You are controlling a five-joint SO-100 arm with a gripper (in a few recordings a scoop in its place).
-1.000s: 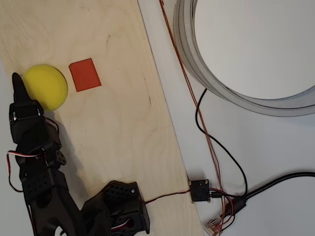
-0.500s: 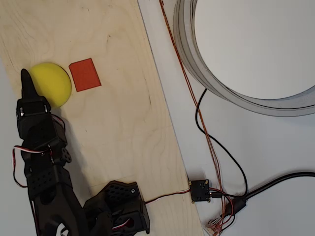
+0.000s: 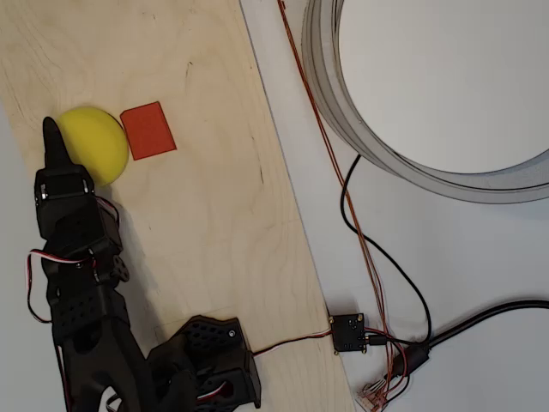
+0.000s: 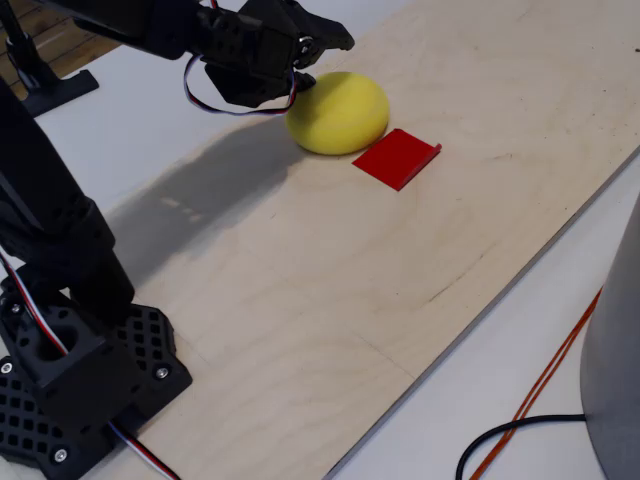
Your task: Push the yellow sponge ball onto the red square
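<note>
Yellow sponge ball (image 3: 91, 144), bright, matte, round foam, sits on the pale plywood board (image 3: 197, 215), and in the overhead view its right edge meets the left edge of the red square (image 3: 148, 130); from the fixed view the ball (image 4: 340, 112) lies just beside that flat orange-red patch (image 4: 396, 158) with one clipped corner, and whether they touch is hard to call. No readable writing anywhere.

The black arm stretches up the left side of the overhead view from its latticed base (image 3: 206, 360), and the black gripper (image 3: 53, 142) presses its pointed tip against the ball's left side. In the fixed view the gripper (image 4: 310, 50) reaches low across the board and touches the ball's upper left. The fingers look partly open, grasping nothing, though I cannot tell for certain.

Off the board, on the white table (image 3: 480, 257), a big grey ring (image 3: 343, 112) curves at upper right. Thin orange wires (image 3: 326, 137) and black cables (image 3: 403, 283) run to a small black module (image 3: 348, 333). Nothing lies between ball and patch.
</note>
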